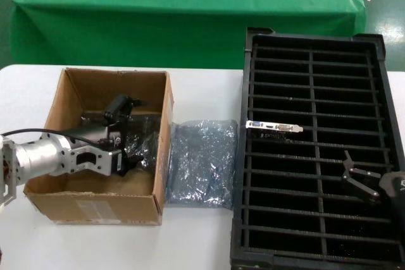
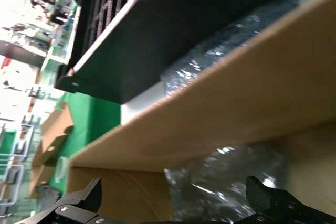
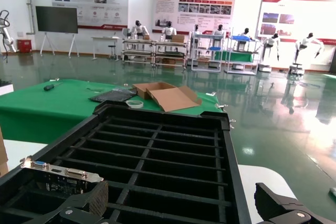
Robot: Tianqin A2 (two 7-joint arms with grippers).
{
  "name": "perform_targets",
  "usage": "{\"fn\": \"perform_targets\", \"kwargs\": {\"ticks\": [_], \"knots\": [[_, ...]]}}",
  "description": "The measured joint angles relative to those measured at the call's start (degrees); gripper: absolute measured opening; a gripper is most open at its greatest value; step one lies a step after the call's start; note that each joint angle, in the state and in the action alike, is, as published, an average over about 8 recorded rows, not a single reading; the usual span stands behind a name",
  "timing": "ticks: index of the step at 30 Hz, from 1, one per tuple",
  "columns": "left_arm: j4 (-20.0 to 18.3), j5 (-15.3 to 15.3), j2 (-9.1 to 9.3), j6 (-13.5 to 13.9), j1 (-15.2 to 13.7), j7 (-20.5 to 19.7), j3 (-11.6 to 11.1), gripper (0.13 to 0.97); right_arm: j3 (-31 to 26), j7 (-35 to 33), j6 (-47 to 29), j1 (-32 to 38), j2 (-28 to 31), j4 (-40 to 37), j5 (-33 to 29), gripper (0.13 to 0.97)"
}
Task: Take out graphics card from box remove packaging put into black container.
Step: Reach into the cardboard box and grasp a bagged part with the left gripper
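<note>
Bagged card (image 2: 226, 182) only under left gripper (image 2: 176, 203)

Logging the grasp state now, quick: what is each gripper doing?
Left gripper: open, inside the box, over bagged contents, holding nothing.
Right gripper: open, above the black container, holding nothing.
</note>
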Motion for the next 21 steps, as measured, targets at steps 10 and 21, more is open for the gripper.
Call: {"fn": "perform_targets", "kwargs": {"ticks": [10,21], "knots": [[6.9,1.8,-0.69,-1.1,-2.5,3.9,1.1,0.966,0.0,0.0,0.0,0.0,0.0,0.0,0.0,0.966],[8.3,-1.5,-0.15,-8.8,-1.6,10.3,-2.9,0.966,0.0,0.0,0.0,0.0,0.0,0.0,0.0,0.966]]}}
